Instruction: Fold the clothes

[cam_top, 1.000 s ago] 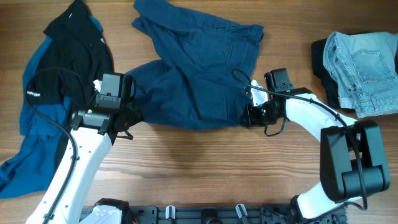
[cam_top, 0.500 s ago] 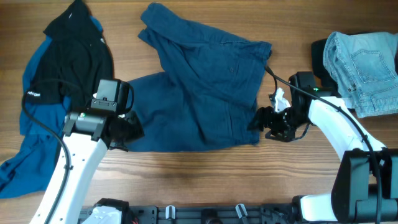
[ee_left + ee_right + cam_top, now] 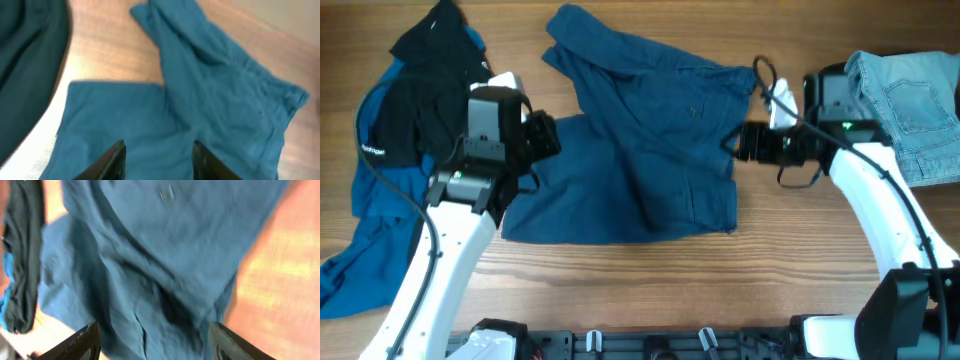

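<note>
the shorts (image 3: 640,150) sprawl on the counter (image 3: 620,285), long axis running arm to arm; left pincer (image 3: 548,140) and right pincer (image 3: 738,142) hover open, empty, at opposite ends.

Most likely a robotics lab bench. A wood-grain worktop (image 3: 650,285) carries a white left arm (image 3: 445,255) and right arm (image 3: 885,195), both mounted at a black rail (image 3: 650,345) on its near edge, with clothes (image 3: 650,170) spread out. The room beyond cannot be seen.
</note>
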{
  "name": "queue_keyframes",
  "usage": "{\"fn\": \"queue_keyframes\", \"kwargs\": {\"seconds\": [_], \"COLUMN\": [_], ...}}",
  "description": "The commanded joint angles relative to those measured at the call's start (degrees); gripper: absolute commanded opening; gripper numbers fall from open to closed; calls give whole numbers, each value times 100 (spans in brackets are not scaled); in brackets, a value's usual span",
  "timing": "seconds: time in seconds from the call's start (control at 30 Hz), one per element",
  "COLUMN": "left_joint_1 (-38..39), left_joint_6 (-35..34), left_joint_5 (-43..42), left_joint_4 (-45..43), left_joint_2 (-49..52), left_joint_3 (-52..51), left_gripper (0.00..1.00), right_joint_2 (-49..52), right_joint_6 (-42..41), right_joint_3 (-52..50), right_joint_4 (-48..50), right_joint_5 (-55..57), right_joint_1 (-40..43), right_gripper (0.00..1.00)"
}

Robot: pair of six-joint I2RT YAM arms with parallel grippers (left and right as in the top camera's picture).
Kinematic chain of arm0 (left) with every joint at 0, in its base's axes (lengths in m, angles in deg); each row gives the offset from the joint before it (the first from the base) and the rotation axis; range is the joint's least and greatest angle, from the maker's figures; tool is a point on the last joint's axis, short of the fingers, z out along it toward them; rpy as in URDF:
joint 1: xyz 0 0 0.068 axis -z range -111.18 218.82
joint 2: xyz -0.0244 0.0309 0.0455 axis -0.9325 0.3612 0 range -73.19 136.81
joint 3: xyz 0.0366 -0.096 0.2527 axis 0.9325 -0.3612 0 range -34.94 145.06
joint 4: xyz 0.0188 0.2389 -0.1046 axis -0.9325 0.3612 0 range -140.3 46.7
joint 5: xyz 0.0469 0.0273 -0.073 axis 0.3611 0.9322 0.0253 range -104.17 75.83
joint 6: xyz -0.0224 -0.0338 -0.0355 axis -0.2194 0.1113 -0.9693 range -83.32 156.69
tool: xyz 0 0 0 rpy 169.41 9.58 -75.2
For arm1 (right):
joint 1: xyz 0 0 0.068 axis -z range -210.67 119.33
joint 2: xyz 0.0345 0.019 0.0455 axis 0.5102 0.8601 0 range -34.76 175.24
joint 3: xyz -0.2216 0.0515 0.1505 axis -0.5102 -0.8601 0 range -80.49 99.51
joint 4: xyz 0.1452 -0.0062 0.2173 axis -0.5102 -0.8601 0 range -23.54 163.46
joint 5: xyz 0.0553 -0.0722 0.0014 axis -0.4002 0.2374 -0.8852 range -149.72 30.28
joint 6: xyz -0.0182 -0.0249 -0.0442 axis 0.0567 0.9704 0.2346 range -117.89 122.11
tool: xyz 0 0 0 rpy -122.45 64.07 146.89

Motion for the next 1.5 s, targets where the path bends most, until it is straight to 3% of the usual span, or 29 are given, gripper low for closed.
{"fn": "queue_keyframes", "kwargs": {"seconds": [0.0, 0.1, 0.3, 0.43, 0.47, 0.7, 0.8, 0.9, 1.33, 1.47], "left_joint_1": [-37, -39, -48, -181, -267, -848, -1032, -1064, -1043, -977], "left_joint_6": [450, 920, 1676, 1834, 1834, 1805, 1325, 678, -498, -553], "left_joint_5": [-262, -238, 138, 214, 210, -55, -267, -262, -435, -498], "left_joint_4": [-245, -227, -785, -1624, -1818, -2706, -3154, -3700, -4745, -4813], "left_joint_2": [741, 1589, 2914, 3687, 3917, 4889, 5169, 5471, 5744, 5759], "left_joint_3": [393, 1147, 2087, 2087, 2087, 2087, 2087, 2087, 2111, 2114], "left_gripper": [43, 47, 52, 83, 84, 82, 78, 66, 65, 63], "right_joint_2": [-144, -59, 374, 636, 651, 660, 660, 660, 660, 660], "right_joint_6": [262, 299, 299, 306, 304, 304, 299, 254, 245, 245], "right_joint_3": [706, 1167, 1196, 1185, 1185, 1185, 1185, 1185, 1185, 1185], "right_joint_4": [127, 461, 868, 826, 824, 804, 789, 789, 758, 809], "right_joint_5": [343, 1023, 1117, 1119, 1119, 1119, 1119, 1119, 1121, 1119], "right_joint_1": [-160, -345, -522, -619, -619, -619, -619, -619, -619, -619], "right_gripper": [74, 79, 81, 81, 81, 81, 81, 80, 80, 80]}}
